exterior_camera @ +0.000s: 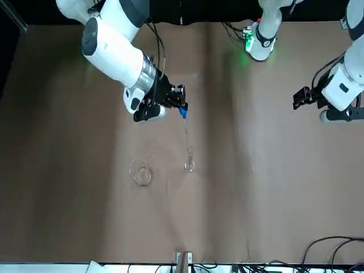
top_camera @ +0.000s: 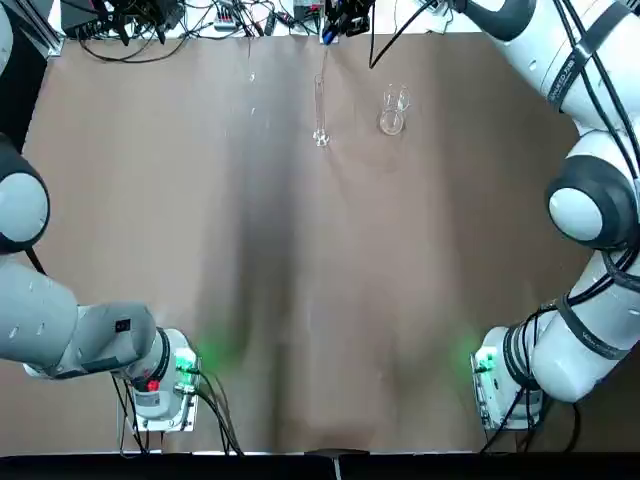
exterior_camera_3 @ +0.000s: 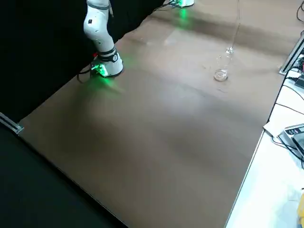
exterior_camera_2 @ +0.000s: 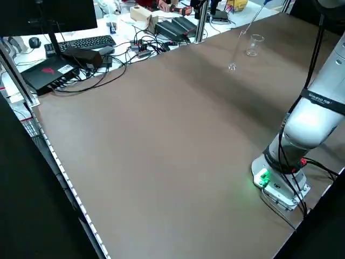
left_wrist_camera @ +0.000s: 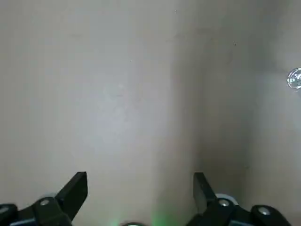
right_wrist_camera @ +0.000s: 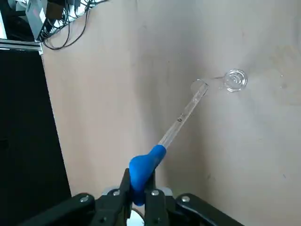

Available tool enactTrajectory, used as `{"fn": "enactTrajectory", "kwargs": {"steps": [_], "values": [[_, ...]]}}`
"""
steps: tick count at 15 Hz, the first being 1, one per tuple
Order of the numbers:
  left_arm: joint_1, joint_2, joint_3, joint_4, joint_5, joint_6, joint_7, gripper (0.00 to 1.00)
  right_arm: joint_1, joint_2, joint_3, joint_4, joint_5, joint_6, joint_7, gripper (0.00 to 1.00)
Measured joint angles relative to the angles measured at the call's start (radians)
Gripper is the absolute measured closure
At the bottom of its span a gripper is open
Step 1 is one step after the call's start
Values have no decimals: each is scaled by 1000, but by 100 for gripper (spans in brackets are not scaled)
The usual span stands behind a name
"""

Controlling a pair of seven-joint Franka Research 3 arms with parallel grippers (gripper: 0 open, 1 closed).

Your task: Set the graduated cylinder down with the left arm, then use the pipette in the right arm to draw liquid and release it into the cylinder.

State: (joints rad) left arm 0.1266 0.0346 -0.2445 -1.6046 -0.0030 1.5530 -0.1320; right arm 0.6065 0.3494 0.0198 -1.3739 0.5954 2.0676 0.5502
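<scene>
Pincer on the right arm (right_wrist_camera: 137,186) is closed on the blue bulb of the dropper (right_wrist_camera: 146,165), gripping there presumably because squeezing the bulb works the liquid. Its glass stem points away from the pincer, the tip close to the measuring tube's mouth, likely ready to release into it. Below that pincer, the measuring tube (exterior_camera: 190,164) stands upright on the bench (exterior_camera: 227,205), the beaker (exterior_camera: 142,174) near it. The left arm's pincer (left_wrist_camera: 140,190), well off to the side, is wide apart and holds nothing.

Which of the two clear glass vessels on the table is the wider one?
The beaker, with the broader round base; the graduated cylinder is slimmer.
</scene>
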Motion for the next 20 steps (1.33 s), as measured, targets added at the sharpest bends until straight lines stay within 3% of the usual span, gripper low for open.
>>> {"fn": "enactTrajectory", "kwargs": {"steps": [20], "values": [[0,0,0,3,0,7,13,0,20,0,0,1,1,25,8,91]]}}
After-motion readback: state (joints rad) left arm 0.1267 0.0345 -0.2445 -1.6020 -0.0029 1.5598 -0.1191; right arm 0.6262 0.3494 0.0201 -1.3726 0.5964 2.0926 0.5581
